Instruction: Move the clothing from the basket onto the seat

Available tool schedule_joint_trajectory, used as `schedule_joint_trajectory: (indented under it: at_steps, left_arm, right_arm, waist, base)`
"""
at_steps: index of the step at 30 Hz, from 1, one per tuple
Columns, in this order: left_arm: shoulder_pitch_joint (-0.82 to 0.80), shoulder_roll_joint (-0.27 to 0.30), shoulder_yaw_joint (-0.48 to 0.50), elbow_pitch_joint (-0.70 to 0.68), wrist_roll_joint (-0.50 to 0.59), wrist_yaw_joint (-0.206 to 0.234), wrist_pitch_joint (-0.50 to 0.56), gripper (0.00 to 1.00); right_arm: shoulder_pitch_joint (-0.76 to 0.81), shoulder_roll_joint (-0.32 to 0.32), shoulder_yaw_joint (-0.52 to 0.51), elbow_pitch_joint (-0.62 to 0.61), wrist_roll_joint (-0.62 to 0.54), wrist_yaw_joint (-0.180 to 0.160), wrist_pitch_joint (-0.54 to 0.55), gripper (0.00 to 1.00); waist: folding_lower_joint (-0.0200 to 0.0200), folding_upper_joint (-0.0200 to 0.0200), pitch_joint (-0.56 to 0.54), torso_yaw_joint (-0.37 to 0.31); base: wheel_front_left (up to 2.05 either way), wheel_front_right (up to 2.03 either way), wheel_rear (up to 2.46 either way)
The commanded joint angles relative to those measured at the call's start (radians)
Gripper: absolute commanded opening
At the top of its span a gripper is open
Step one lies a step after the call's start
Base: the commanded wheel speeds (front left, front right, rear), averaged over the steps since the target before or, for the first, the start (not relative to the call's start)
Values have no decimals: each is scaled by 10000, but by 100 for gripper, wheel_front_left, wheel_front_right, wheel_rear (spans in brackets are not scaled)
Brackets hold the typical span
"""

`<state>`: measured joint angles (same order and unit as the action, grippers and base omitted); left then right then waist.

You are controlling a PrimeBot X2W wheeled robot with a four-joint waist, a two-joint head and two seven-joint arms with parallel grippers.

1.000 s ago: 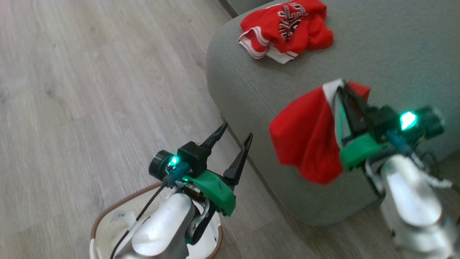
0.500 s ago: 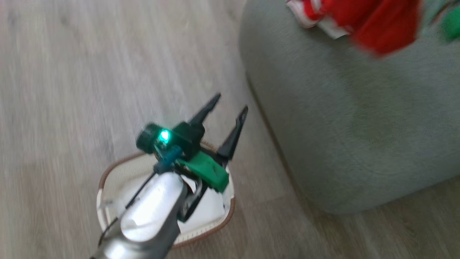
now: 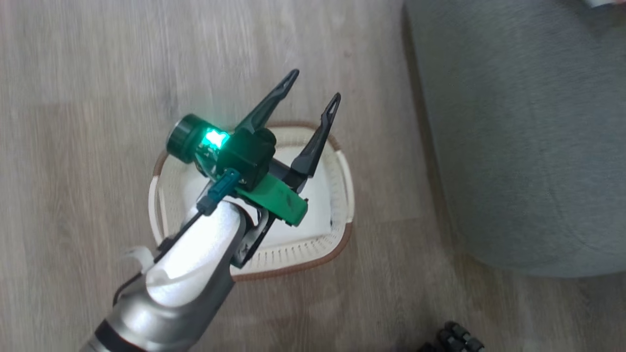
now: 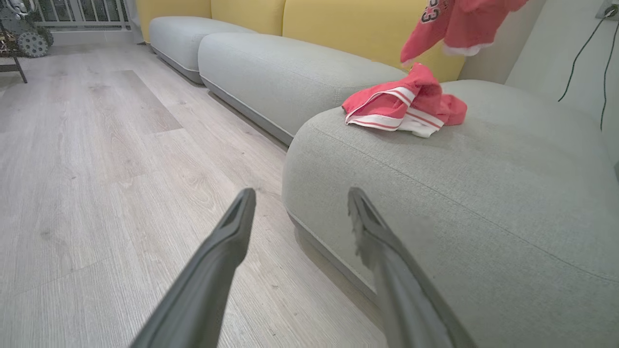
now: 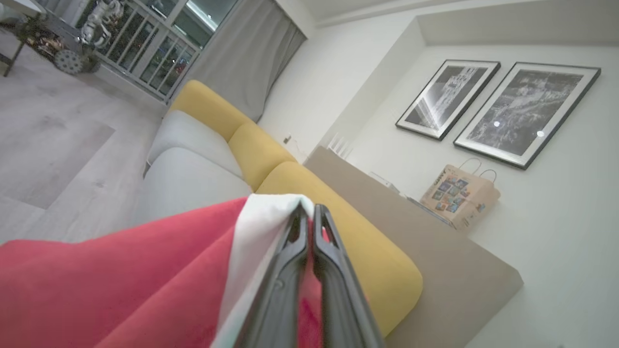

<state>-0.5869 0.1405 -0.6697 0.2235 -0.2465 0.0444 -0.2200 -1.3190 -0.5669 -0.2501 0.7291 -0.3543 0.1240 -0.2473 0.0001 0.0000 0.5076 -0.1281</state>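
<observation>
My head is tipping down over the basket (image 3: 293, 252), and what I am seeing of its inside is bare, though my left arm (image 3: 195, 264) is covering part of it. My left pincer (image 3: 314, 85) is hanging above it, jaws spread wide, holding nothing. My right pincer (image 5: 309, 209) is clamping shut on the last red garment (image 5: 121, 270), probably the shorts, now raised over the seat (image 4: 435, 193) instead of at its front edge as a second ago. The other red piece (image 4: 406, 104) is already lying on the seat. Only the release is remaining, I am judging.
</observation>
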Motion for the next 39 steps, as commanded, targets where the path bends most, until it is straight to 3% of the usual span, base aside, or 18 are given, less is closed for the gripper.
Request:
schedule_joint_trajectory:
  at_steps: [1, 10, 17, 18, 19, 20, 21, 39]
  left_arm:
    - [-297, 201, 249, -470, 101, 64, 48, 100]
    - [-226, 455, 311, -819, 112, 252, 161, 100]
    - [-199, 546, 367, -836, 18, 306, 166, 100]
    - [-196, 555, 379, -832, -1, 318, 162, 100]
    - [-186, 560, 391, -829, -23, 330, 153, 100]
    - [-168, 559, 399, -821, -52, 336, 142, 100]
    - [-152, 555, 399, -809, -80, 333, 128, 100]
    - [928, 45, 1591, -383, -1375, 765, -381, 100]
  right_arm:
    - [213, 78, -349, -194, -317, 67, -91, 0]
    - [2294, 1731, -1890, 790, -1278, 67, -141, 0]
    - [2839, 2260, -2123, 698, -1229, 67, -143, 0]
    - [2896, 2315, -2073, 596, -1206, 67, -143, 27]
    - [2953, 2375, -2015, 507, -1162, 67, -143, 47]
    - [3012, 2415, -1960, 429, -1103, 67, -143, 91]
    - [3075, 2434, -1895, 362, -1050, 67, -144, 100]
    - [4779, 3035, -857, -672, 946, 67, -144, 100]
  waist:
    - [-1, 0, 635, 390]
    - [-1, 0, 1188, 276]
    - [-1, 0, 1150, 178]
    - [-1, 0, 1116, 154]
    - [-1, 0, 1071, 128]
    - [-1, 0, 1014, 103]
    - [-1, 0, 951, 84]
    - [-1, 0, -1628, 191]
  base:
    - [0, 0, 0]
    - [0, 0, 0]
    - [0, 0, 0]
    - [0, 0, 0]
    - [0, 0, 0]
    - [0, 0, 0]
    - [0, 0, 0]
    - [0, 0, 0]
